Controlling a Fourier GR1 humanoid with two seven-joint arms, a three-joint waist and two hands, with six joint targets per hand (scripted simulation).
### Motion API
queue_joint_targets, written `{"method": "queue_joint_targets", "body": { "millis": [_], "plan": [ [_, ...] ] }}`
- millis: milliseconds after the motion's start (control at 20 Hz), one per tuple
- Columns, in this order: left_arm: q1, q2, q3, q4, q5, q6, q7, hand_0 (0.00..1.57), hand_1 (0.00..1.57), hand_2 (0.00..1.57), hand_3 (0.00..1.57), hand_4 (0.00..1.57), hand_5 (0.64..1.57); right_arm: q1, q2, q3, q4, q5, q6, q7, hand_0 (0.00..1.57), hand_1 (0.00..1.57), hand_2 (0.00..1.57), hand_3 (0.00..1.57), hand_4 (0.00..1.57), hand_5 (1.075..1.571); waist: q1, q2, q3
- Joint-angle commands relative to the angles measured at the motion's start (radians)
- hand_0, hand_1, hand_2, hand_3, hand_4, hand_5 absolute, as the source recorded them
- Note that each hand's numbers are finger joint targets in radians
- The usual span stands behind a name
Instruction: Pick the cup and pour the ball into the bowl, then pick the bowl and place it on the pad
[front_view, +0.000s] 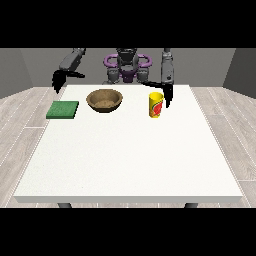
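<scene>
Cup (156, 105) upright on the bench (130, 160), not yet grasped.
The robot hand at the view's right (166, 94) is seen just beside it, fingers uncurled; it should be closed round the cup's middle, and the cup kept level until over the bowl (104, 100).

Ball perhaps hidden inside cup (156, 105)

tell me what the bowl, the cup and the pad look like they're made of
Bowl: probably wood, brown with a mottled, matte surface. Cup: likely plastic or coated paper, smooth bright yellow with a red printed mark. Pad: flat, matte green, perhaps foam, felt or rubber; the look leaves it open.
</scene>
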Motion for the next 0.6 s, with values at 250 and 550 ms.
{"method": "queue_joint_targets", "body": {
  "millis": [250, 550],
  "plan": [
    [-0.120, 0.051, 0.090, 0.278, 0.029, -0.002, -0.171, 0.00, 0.00, 0.00, 0.00, 0.00, 1.219, -0.018, -0.002, 0.006, -0.010, -0.016, 0.029, -0.025, 0.00, 0.00, 0.00, 0.00, 0.00, 1.559, -0.041, 0.033, -0.0003],
    [-0.092, 0.069, 0.034, 0.290, -0.175, 0.318, -0.175, 1.31, 1.31, 1.57, 1.57, 0.81, 1.515, -0.042, -0.046, 0.003, 0.001, -0.039, 0.083, 0.014, 0.00, 0.00, 0.00, 0.00, 0.00, 1.558, -0.104, 0.052, 0.0002]
  ]
}}
